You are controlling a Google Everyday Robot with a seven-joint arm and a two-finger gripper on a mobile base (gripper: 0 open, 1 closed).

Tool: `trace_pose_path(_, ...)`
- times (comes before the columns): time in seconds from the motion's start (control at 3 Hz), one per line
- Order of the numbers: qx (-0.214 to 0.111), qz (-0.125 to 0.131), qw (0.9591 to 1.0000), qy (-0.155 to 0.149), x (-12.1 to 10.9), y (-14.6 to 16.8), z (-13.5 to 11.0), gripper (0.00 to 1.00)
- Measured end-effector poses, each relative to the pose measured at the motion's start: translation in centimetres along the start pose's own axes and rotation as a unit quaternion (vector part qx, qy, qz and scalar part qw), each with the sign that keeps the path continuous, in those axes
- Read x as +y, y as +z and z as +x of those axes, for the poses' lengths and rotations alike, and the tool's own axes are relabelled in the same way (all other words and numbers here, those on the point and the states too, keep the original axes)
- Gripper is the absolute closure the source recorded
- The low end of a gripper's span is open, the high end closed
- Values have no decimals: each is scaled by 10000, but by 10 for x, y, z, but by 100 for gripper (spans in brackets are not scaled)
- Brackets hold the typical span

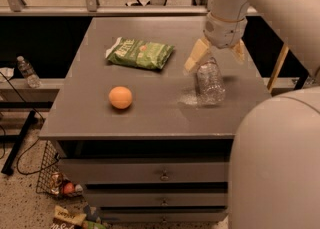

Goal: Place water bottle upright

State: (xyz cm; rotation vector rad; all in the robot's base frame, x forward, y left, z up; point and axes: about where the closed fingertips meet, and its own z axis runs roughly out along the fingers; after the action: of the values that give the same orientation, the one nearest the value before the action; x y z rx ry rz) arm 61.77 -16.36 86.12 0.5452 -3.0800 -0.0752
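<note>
Gripper [218,54]: above the right rear part of the worktop [150,118], fingers spread wide, one on each side of the water bottle's top, apparently not clamping it.

Water bottle [210,80]: lies on its side on the worktop directly beneath the gripper; its cap is hidden.

Progress: judged at an early stage. The bottle is not yet grasped; what remains is closing the gripper on it and standing it upright.

Surroundings: green snack bag [141,53] and orange ball [120,97] lie well to the left, no obstruction. A small clear bottle [27,72] stands off the worktop at far left.
</note>
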Motion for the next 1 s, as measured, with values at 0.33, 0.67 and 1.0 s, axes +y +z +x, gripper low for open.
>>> trace_pose_path(0.33, 106, 102, 9999, 14, -6, 13, -13, 0)
trace_pose_path(0.67, 215, 148, 9997, 14, -10, 24, -18, 19)
trace_pose_path(1.0, 267, 222, 9994, -30, -12, 26, -20, 43)
